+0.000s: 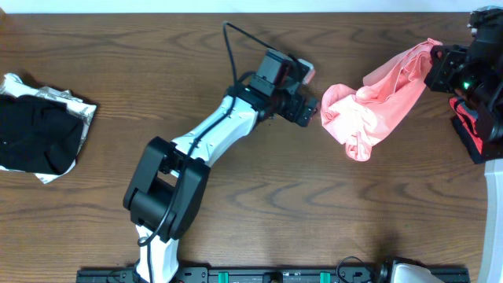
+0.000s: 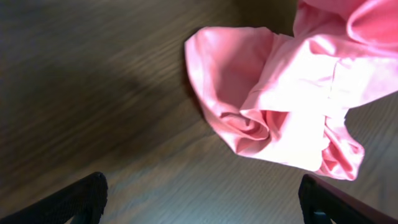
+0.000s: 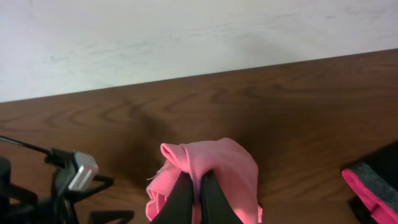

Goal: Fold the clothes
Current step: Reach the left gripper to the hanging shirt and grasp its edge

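A bunched T-shirt (image 1: 368,110) lies on the desk (image 1: 259,196). The left claw (image 1: 313,110) sits just left of the T-shirt. The right claw (image 1: 435,67) grips the T-shirt's raised right end. Another cloth heap (image 1: 39,130) lies far left of the T-shirt.

salmon-pink t-shirt (image 1: 369,110), crumpled and bunched, one end lifted at the table's far right, rest drooping onto wood

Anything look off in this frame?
Shirt is a twisted wad, not flat: one end pinched in the shut right gripper, the rest slumped on the table just ahead of the open left gripper. No damage or spills visible.
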